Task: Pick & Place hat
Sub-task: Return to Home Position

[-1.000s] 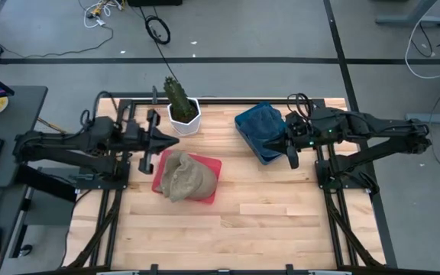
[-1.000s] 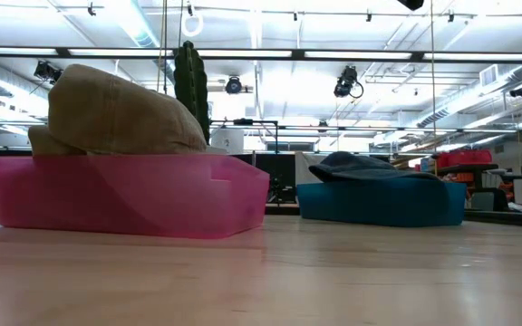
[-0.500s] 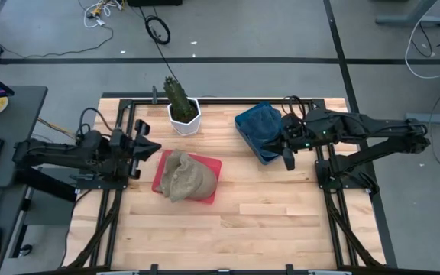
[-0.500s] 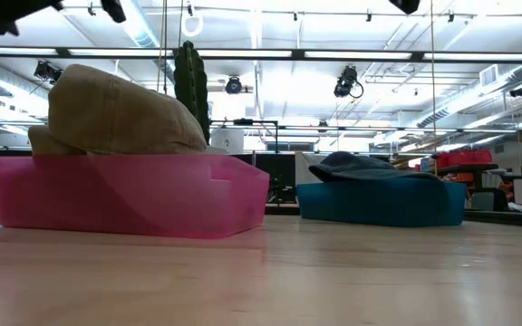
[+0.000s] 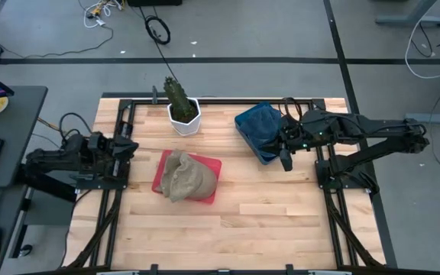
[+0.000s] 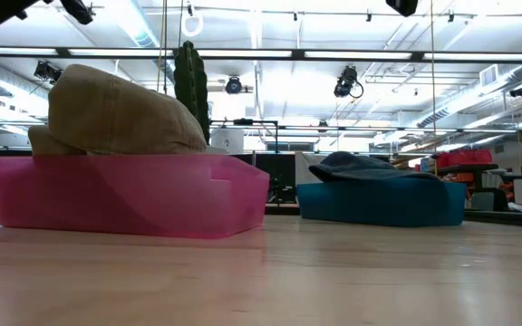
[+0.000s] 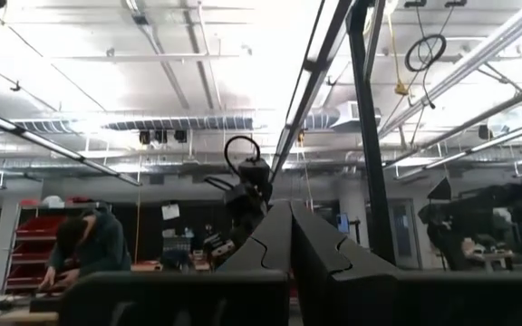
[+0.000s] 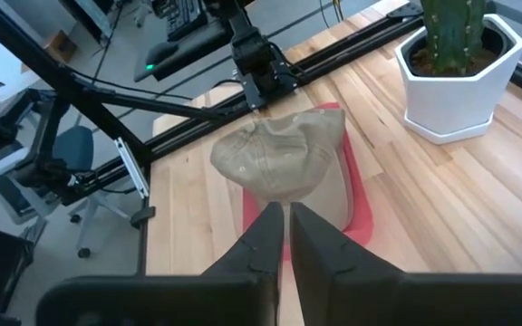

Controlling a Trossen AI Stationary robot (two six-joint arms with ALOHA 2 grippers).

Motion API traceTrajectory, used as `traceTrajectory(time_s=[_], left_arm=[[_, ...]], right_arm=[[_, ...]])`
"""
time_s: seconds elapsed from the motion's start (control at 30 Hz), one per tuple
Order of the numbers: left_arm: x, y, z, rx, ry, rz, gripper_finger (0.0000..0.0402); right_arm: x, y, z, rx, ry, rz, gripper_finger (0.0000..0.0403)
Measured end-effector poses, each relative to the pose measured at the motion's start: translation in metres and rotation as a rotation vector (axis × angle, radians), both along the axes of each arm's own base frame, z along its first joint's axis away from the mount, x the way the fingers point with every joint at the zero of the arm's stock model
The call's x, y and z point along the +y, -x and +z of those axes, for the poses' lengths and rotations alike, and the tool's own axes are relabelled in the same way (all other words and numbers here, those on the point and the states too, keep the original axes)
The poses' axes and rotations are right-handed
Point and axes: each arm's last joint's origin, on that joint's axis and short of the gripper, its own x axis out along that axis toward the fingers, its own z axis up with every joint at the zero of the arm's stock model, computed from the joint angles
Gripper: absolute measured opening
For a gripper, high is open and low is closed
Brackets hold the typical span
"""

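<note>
A tan hat (image 5: 183, 177) lies crown up in a pink tray (image 5: 215, 165) on the wooden table; the low view shows the hat (image 6: 116, 113) heaped above the tray's rim (image 6: 125, 195). A dark blue hat (image 5: 261, 122) fills a blue tray (image 5: 252, 149) at the far right. My left gripper (image 5: 132, 146) is shut and drawn back at the table's left edge, pointing up into the room (image 7: 290, 222). My right gripper (image 5: 285, 161) hangs shut beside the blue tray's near corner, aimed at the tan hat (image 8: 284, 158); nothing is between its fingers (image 8: 285, 222).
A cactus in a white pot (image 5: 182, 111) stands at the far edge, behind the pink tray. Bare wood (image 5: 235, 229) stretches across the table's near half. The black frame rails (image 5: 121, 191) run along both sides. A person (image 7: 84, 249) is in the room beyond.
My left gripper has pulled back from beside the pink tray toward the table's left edge, sinking and tipping its fingers upward while staying shut. The tan hat and both trays have not moved.
</note>
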Motion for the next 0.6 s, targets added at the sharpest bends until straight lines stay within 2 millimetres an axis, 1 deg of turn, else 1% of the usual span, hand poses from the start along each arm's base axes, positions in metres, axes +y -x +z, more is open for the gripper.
traceTrajectory(time_s=[0.23, 0.5, 0.6], left_arm=[[0.0, 0.014, -0.006, 0.024, -0.005, 0.003, 0.0002], [0.001, 0.011, -0.011, 0.088, -0.013, 0.019, 0.0002], [0.001, 0.011, -0.011, 0.081, -0.018, 0.023, 0.0002]], right_arm=[[0.0, 0.0, 0.0, -0.001, 0.0, 0.0, 0.0027], [0.0, 0.0, 0.0, -0.001, 0.0, 0.0, 0.0027], [0.0, 0.0, 0.0, -0.001, -0.003, -0.001, 0.0027]])
